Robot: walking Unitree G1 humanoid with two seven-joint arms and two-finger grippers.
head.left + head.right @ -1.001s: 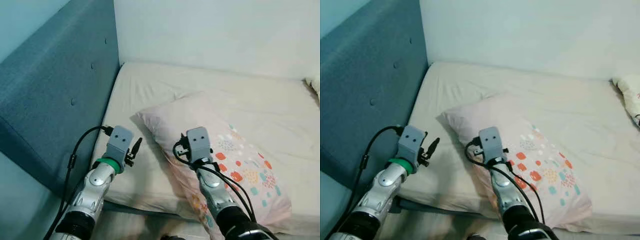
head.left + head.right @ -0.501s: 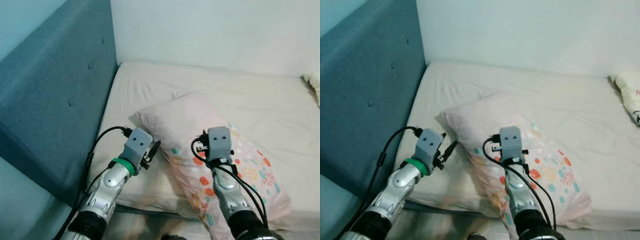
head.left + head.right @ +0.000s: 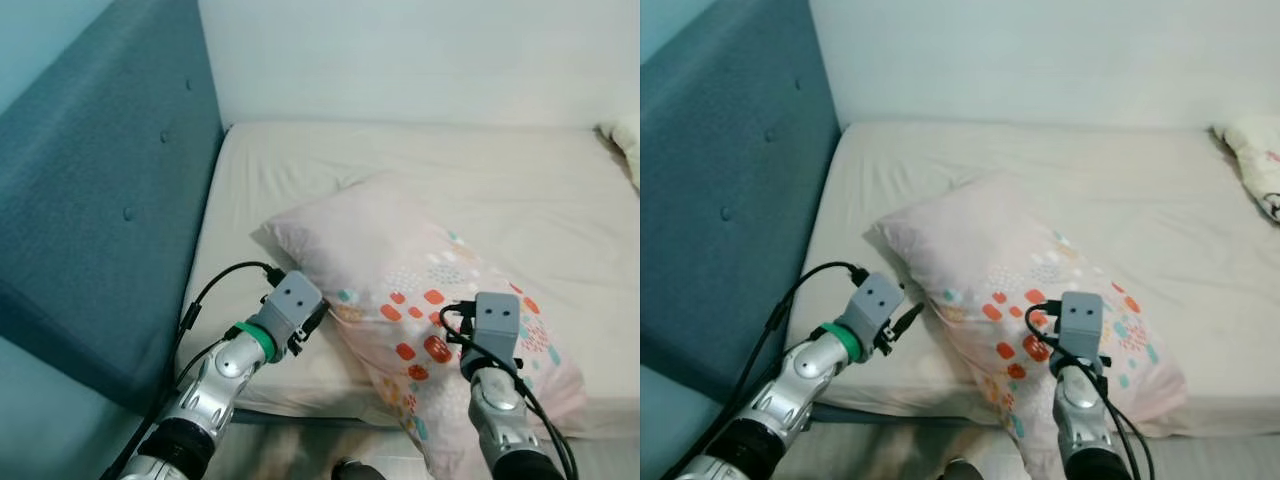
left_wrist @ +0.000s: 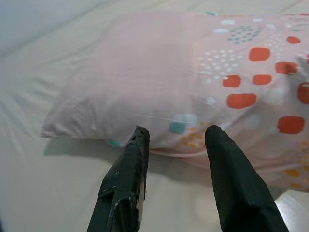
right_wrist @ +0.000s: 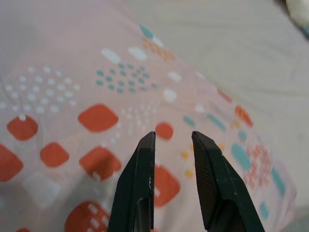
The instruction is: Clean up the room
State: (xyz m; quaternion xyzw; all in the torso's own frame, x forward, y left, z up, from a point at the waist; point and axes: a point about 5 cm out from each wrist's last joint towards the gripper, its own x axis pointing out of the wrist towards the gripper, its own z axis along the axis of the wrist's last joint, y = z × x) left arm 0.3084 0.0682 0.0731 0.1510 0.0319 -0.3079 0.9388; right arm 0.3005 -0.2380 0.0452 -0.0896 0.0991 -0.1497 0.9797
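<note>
Fingers of our left gripper (image 4: 176, 137) gape at the pillow (image 3: 420, 300) edge on the bed (image 3: 560, 190); our right gripper (image 5: 174, 137) hovers above, slightly parted, empty.

pink spotted pillow (image 3: 420, 290), teal headboard (image 3: 90, 190)

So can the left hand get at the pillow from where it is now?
Probably yes. The left hand is open, its fingers pointing at the pillow edge just ahead, with only bare sheet between them. A short push forward should put the edge between its fingers.
</note>
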